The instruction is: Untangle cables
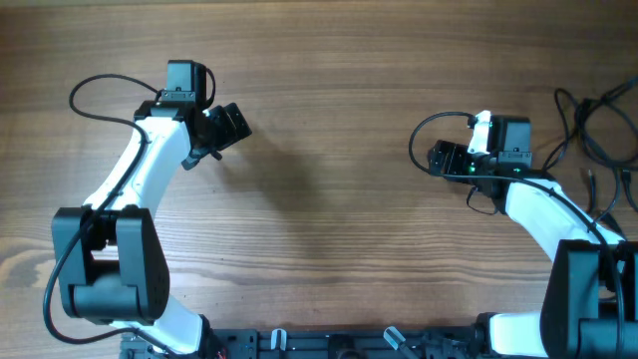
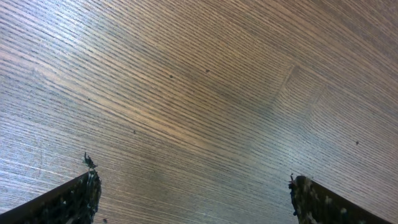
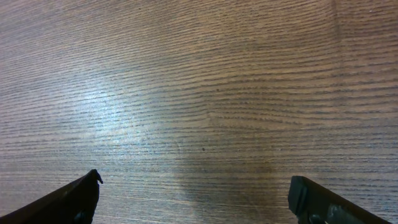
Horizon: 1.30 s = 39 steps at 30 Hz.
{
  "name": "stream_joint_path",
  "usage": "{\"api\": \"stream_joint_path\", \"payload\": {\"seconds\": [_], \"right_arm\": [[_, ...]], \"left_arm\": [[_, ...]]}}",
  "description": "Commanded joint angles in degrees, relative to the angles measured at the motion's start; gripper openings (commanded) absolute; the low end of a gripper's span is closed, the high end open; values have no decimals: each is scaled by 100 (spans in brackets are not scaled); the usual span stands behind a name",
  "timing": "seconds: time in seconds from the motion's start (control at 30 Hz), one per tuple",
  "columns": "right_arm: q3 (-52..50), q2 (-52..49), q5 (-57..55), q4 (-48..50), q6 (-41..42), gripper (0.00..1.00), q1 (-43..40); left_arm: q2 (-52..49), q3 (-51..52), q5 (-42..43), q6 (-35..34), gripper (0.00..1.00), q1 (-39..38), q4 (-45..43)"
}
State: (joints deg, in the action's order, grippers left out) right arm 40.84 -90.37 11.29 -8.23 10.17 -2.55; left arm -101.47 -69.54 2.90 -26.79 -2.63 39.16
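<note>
At the table's (image 1: 329, 199) right edge, cables (image 1: 598, 130) looked limp, light, best pinched mid-strand; left gripper (image 1: 227, 125), right gripper (image 1: 444, 160) gaped wide, empty.

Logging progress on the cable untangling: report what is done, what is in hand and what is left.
Done: nothing visible. The cables lie in crossing loops at the table's right edge, beyond the right arm, untouched. In hand: nothing; the left jaws and the right jaws stand open and empty over bare wood. Left: reach the cables, grasp them, pull the strands apart.
</note>
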Motion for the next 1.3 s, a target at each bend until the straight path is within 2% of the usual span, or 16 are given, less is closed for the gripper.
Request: {"api": "stream_joint_path", "payload": {"seconds": [0.0, 1.07, 1.27], "right_arm": [[-46, -28, -96, 28, -79, 100, 11], [-46, -24, -96, 28, -79, 100, 13], [-48, 398, -94, 26, -79, 100, 13]], "left_arm": [[-72, 33, 26, 109, 100, 7, -17], [-70, 33, 28, 109, 100, 7, -17], [-72, 33, 26, 107, 100, 7, -20]]}}
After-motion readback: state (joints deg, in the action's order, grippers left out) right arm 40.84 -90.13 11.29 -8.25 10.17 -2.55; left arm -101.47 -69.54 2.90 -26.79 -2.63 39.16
